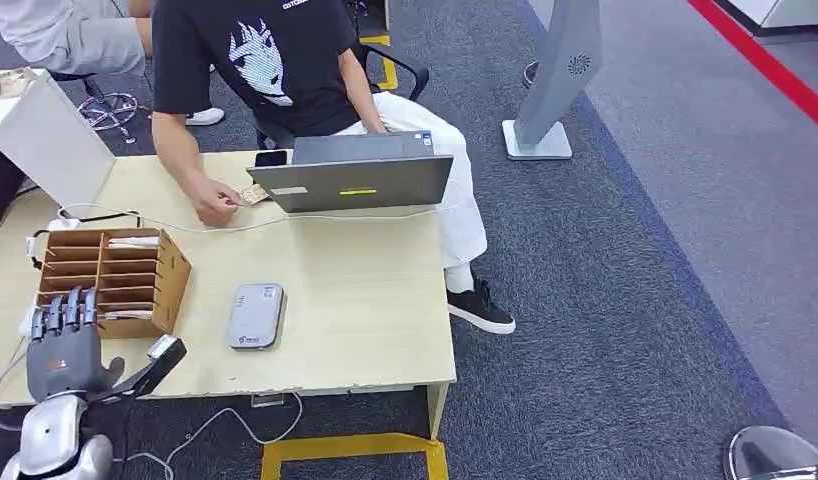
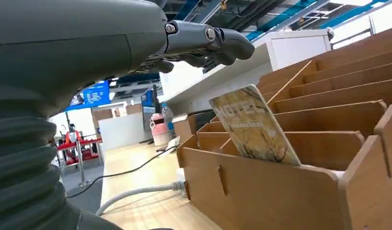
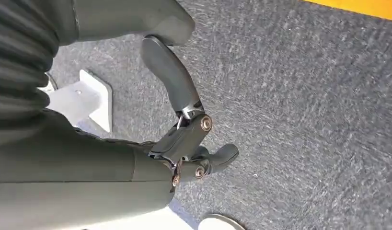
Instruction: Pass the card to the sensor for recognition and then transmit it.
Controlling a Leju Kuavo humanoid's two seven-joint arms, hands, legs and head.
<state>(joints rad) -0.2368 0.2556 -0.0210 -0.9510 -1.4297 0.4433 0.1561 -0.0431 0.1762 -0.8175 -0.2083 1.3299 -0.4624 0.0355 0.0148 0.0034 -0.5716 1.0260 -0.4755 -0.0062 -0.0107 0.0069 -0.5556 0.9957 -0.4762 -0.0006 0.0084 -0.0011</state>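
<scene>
A wooden slotted card rack [image 1: 110, 280] stands at the table's left. In the left wrist view a yellowish card marked HOTEL [image 2: 254, 125] leans upright in the front slot of the rack [image 2: 280, 191]. My left hand [image 1: 70, 345] hovers just in front of the rack with fingers spread upward and thumb out, holding nothing; its fingers [image 2: 208, 40] reach over the card without touching it. The grey flat sensor [image 1: 255, 315] lies on the table right of the rack. My right hand [image 3: 184, 139] hangs over grey carpet, fingers loosely bent, empty.
A person in a black shirt sits across the table [image 1: 365, 300], holding a small card [image 1: 253, 194] beside a grey laptop [image 1: 355, 180]. A white cable [image 1: 285, 222] runs across the table. A white box [image 1: 50, 135] stands at the far left. A phone [image 1: 270, 158] lies behind the laptop.
</scene>
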